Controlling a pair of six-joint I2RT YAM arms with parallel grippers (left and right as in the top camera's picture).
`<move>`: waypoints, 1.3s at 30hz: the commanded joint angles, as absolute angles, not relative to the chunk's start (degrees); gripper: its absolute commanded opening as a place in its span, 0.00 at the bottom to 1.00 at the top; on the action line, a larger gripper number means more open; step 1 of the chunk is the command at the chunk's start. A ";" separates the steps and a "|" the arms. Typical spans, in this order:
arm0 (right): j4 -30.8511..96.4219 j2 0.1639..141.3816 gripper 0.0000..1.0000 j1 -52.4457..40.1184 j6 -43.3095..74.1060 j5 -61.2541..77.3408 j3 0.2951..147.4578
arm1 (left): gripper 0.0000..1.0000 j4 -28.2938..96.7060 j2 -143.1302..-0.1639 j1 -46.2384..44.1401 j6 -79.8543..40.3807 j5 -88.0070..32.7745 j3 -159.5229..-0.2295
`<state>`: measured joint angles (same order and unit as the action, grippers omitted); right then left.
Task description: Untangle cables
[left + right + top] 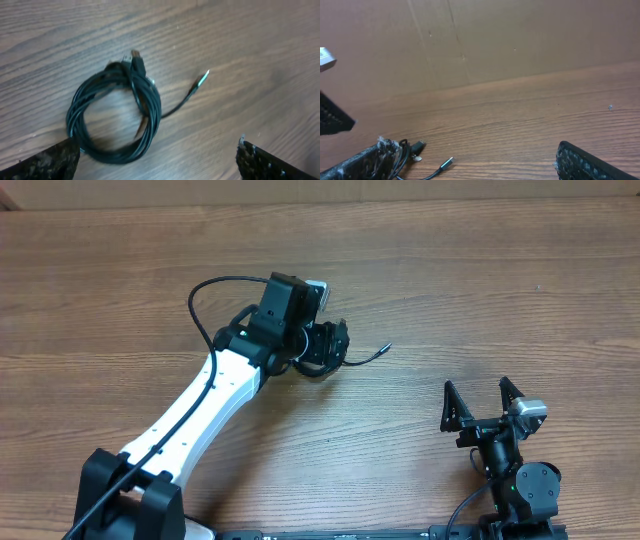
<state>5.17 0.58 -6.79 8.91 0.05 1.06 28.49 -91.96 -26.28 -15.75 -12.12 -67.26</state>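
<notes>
The cables (152,102) are thin black cords wound into a small round bundle on the wooden table, with two plug ends at its top. One loose tail runs right to a silver plug tip (202,79). My left gripper (159,146) hovers over the bundle, open, with its left finger beside the coil's lower edge. From overhead, the left gripper (330,345) hides most of the bundle, and only the coil's lower right part and the cables' tail (368,356) show. My right gripper (483,395) stands open near the front right, apart from the cables (409,150), holding nothing.
A brown cardboard wall (520,40) stands behind the table's far edge. The left arm's own thick black wire (205,290) loops out to the left of its wrist. Part of the left arm (332,117) shows at the left in the right wrist view.
</notes>
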 commanded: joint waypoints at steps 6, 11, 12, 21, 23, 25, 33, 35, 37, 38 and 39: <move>4.84 0.16 1.00 -6.57 8.49 0.30 0.45 | 1.00 22.98 -97.12 -26.68 -22.76 -11.57 -68.53; 4.84 0.16 1.00 -6.57 8.91 0.30 0.45 | 0.98 20.73 -100.12 -26.68 -22.76 -11.55 -68.53; 4.84 0.16 1.00 -6.57 8.91 0.32 0.45 | 0.98 20.43 -100.62 -26.68 -22.76 -11.46 -68.51; 4.84 0.75 1.00 -6.72 21.71 9.65 0.89 | 0.96 20.05 -103.15 -26.65 -22.74 -8.54 -68.53; 7.38 1.48 1.00 -6.74 22.74 9.76 2.31 | 0.96 19.86 -103.44 -26.65 -22.74 -8.34 -68.53; 11.22 2.13 1.00 -6.74 22.72 9.76 4.45 | 0.96 19.46 -103.77 -26.65 -22.70 -8.29 -68.51; 26.92 6.81 1.00 -6.74 22.76 9.78 15.46 | 0.70 18.63 -104.27 -26.70 -22.50 -5.02 -68.51; 30.72 8.54 1.00 -6.74 22.79 10.00 18.31 | 0.67 18.15 -104.27 -26.72 -22.50 -4.84 -68.53; 34.13 10.79 1.00 -6.74 22.76 10.66 21.21 | 0.67 17.41 -104.51 -26.70 -22.50 -4.86 -68.53; 35.62 12.14 1.00 -6.74 22.79 10.94 22.68 | 0.68 16.91 -104.71 -26.72 -22.50 -4.84 -68.51; 36.77 13.34 1.00 -6.72 22.76 11.31 23.99 | 0.68 16.45 -104.97 -26.72 -22.50 -4.86 -68.51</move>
